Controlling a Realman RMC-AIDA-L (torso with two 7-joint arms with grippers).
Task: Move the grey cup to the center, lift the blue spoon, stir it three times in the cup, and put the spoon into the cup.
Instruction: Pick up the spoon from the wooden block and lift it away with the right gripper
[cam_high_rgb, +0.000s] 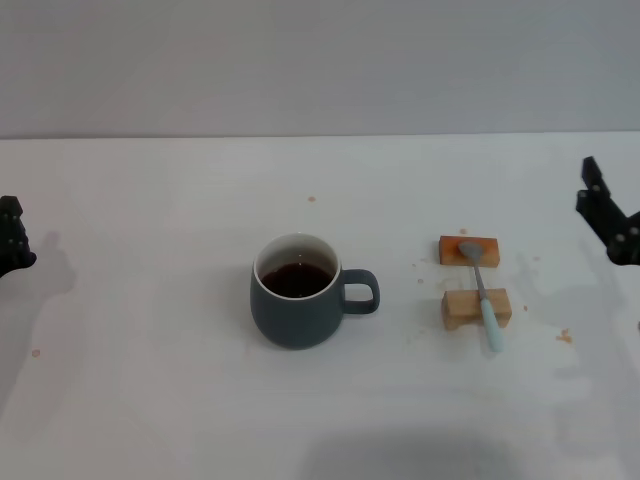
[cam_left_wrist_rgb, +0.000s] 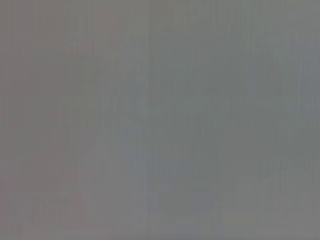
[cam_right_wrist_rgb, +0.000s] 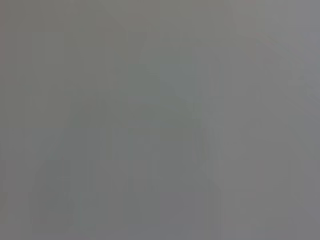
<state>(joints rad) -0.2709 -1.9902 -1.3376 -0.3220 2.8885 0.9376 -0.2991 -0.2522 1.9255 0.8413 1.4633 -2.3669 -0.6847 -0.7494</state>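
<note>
Grey cup (cam_high_rgb: 296, 291) sits mid-desk (cam_high_rgb: 150, 400); blue spoon (cam_high_rgb: 481, 286) rests unlifted across two wooden blocks (cam_high_rgb: 473, 281); left end effector (cam_high_rgb: 12, 240) and right end effector (cam_high_rgb: 608, 212) parked at the edges, left shut, right open.

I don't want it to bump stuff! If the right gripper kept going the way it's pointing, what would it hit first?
Hard to tell. The right gripper sits at the table's right edge, seemingly angled up and inward, where the way looks free; the blue spoon lies lower down.
</note>
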